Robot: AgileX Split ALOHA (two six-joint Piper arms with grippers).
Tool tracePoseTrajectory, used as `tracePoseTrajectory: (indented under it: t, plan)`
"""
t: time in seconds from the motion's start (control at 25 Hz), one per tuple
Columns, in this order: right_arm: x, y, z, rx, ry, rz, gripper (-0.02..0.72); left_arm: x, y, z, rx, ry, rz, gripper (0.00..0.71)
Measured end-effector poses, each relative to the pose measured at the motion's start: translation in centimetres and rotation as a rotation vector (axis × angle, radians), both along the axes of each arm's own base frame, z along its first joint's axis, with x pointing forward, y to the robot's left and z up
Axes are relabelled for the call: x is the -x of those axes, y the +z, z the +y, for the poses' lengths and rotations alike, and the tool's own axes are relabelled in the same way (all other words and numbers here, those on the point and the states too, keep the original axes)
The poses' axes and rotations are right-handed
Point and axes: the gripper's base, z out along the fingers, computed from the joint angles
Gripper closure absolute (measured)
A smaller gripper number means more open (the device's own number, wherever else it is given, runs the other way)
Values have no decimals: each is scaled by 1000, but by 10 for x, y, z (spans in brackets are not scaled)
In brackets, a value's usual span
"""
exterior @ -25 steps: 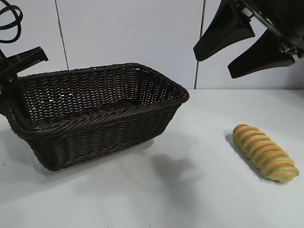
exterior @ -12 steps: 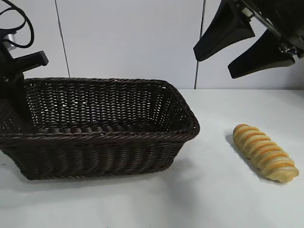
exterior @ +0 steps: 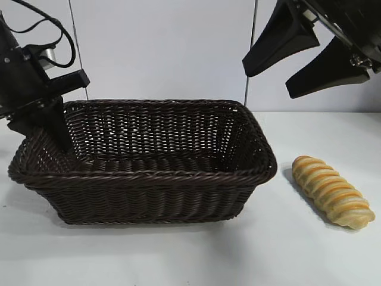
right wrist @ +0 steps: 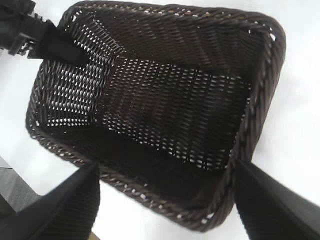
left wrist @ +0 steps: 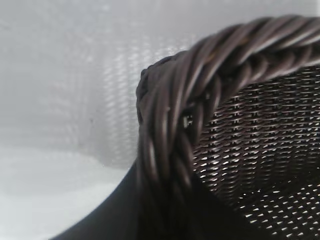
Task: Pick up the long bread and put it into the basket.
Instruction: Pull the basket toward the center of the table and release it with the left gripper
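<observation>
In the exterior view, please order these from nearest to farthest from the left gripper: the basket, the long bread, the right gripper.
1. The basket: the left gripper is shut on its rim at the left end.
2. The right gripper: open, raised at the upper right.
3. The long bread: on the table at the far right, beyond the basket.

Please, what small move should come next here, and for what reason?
Probably the left gripper should lower and settle the basket on the table, while the right gripper stays still. The bread lies untouched on the table to the right of the basket, which the left gripper holds by the rim at its left end, so the basket should be settled first to receive it.
</observation>
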Motion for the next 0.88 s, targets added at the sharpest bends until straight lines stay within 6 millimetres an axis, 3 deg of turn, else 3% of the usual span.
tracePoseTrajectory:
  t: [0.48,0.6,0.72,0.88]
  plan:
    - [0,0,0,0,0,0,167,-1,-5,0,-3,-6,2,592]
    - [0,0,0,0,0,0,167,-2,-5,-1,6,-1,2,478]
    - [0,0,0,0,0,0,167,-2,-4,-1,10,0,3,294]
    - [0,0,0,0,0,0,167,0,-3,-1,3,-19,25,204]
